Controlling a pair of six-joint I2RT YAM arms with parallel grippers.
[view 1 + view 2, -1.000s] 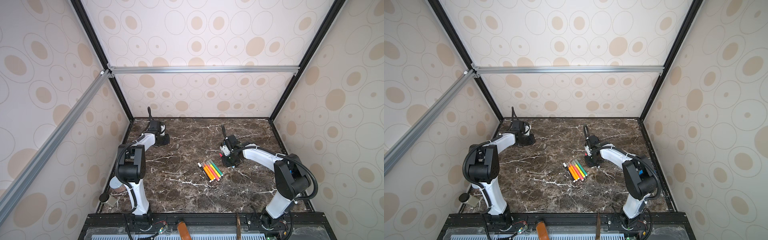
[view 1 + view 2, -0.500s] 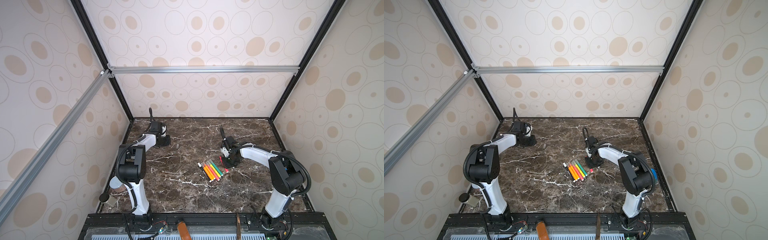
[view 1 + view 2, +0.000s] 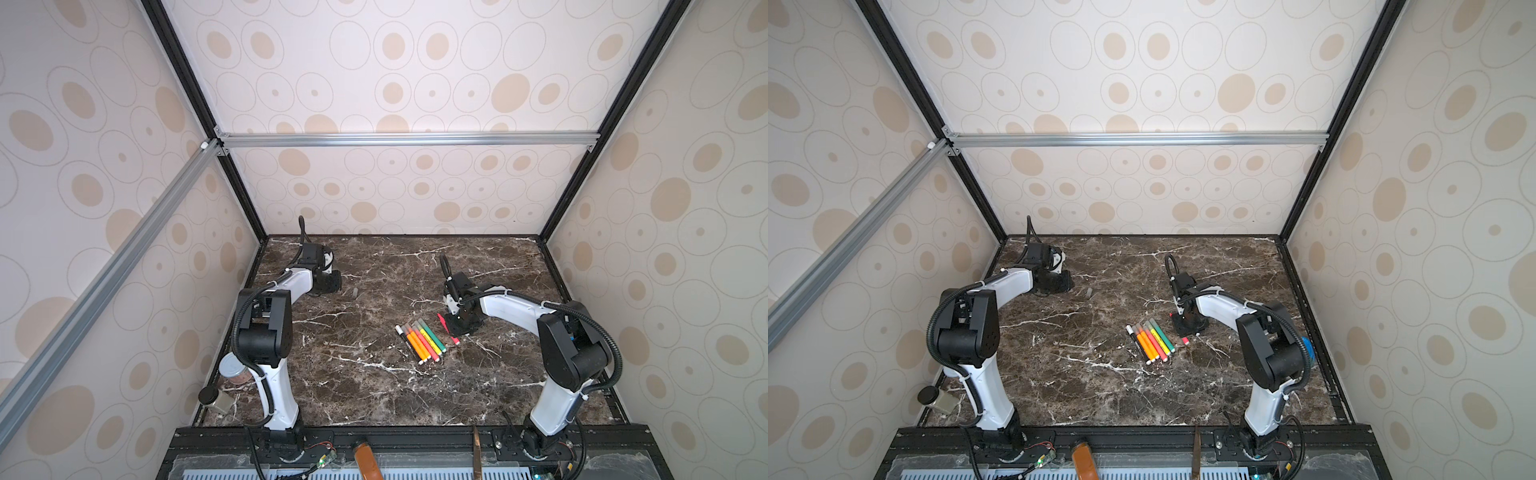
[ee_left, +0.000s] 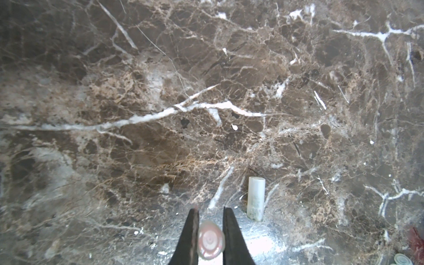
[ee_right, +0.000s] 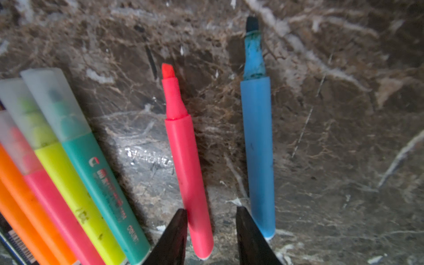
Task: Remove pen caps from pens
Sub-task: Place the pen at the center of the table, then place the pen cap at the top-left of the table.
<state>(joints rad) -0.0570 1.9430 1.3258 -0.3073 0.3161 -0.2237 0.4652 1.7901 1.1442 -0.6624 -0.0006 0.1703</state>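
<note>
— Where to find the red pen point(image 5: 188, 160)?
— Flat on the dark marble desk point(image 5: 344, 160), uncapped, tail end between the parted jaws of the right tool point(image 5: 211, 208). Lies just beside an uncapped blue pen point(image 5: 258, 149).
— And the reddish cap point(image 4: 210, 241)?
— Clamped end-on in the left tool point(image 4: 210, 210), well apart from the pens. Near a whitish cap point(image 4: 255, 198) lying on the desk.
— Anything further out?
— Capped pens point(image 3: 419, 340) in a tight row, side by side, near the red pen.

The reddish cap point(image 4: 210, 241) is blurred; the capped pens point(image 5: 57, 169) run off the view's edge.
</note>
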